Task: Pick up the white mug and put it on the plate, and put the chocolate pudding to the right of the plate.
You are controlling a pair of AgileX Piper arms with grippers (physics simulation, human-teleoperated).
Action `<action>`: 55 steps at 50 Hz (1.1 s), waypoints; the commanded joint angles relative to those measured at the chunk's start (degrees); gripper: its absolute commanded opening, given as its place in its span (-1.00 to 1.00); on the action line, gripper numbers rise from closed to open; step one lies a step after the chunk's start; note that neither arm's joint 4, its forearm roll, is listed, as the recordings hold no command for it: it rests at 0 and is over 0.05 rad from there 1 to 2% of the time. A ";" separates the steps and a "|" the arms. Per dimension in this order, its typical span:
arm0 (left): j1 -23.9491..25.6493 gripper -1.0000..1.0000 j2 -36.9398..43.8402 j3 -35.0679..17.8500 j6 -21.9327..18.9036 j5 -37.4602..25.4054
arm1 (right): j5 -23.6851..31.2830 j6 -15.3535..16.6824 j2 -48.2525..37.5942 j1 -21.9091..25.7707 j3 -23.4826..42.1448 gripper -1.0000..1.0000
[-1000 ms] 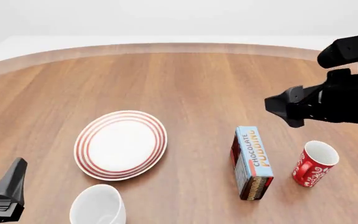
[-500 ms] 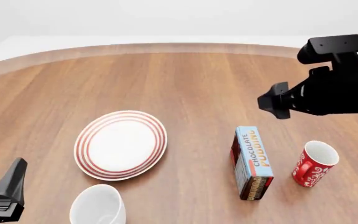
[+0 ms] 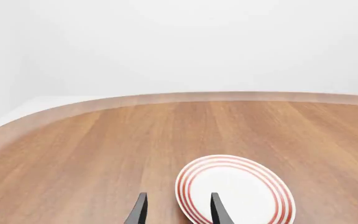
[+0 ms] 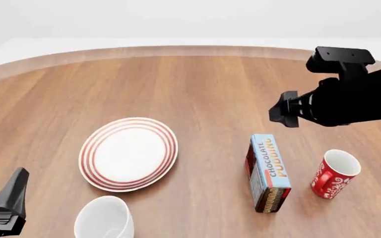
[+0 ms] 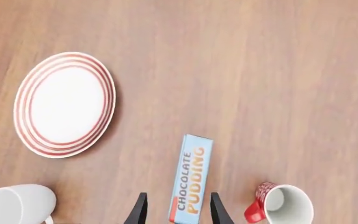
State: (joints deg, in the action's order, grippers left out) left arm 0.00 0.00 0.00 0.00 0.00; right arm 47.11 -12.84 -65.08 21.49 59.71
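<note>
The white mug (image 4: 104,219) stands at the near edge of the view, just in front of the red-ringed plate (image 4: 128,153). The chocolate pudding (image 4: 269,172) box lies on the table to the right of the plate, a gap between them. My right gripper (image 4: 282,112) hovers high above the table, beyond the box. In the right wrist view its open fingers (image 5: 139,211) frame the chocolate pudding (image 5: 191,179) far below, with the plate (image 5: 64,103) and white mug (image 5: 16,203) off to one side. My left gripper (image 4: 8,206) rests low at the near left, left of the mug, open (image 3: 177,213) and empty.
A red mug (image 4: 335,173) with white patterns stands right of the pudding box, also seen as the red mug (image 5: 278,204) in the right wrist view. The table's curved far edge (image 4: 177,49) runs across the back. Bare wood lies beyond the plate (image 3: 235,191).
My right arm has swung left and farther over the table, turning its gripper downward. The left arm and all objects have stayed put.
</note>
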 commanded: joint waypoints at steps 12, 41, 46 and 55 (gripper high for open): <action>0.00 1.00 0.00 0.00 0.00 0.00 | 0.91 0.12 -3.71 -1.94 -0.41 1.00; 0.00 1.00 0.00 0.00 0.00 0.00 | -4.23 -1.62 -10.92 -0.04 -1.45 1.00; 0.00 1.00 0.00 0.00 0.00 0.00 | -5.05 -1.96 -11.26 -0.51 -2.37 1.00; 0.00 1.00 0.00 0.00 0.00 0.00 | -5.85 -2.41 -11.47 -0.62 -3.92 1.00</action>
State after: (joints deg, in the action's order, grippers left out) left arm 0.00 0.00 0.00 0.00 0.00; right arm 42.43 -14.75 -75.89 21.06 57.33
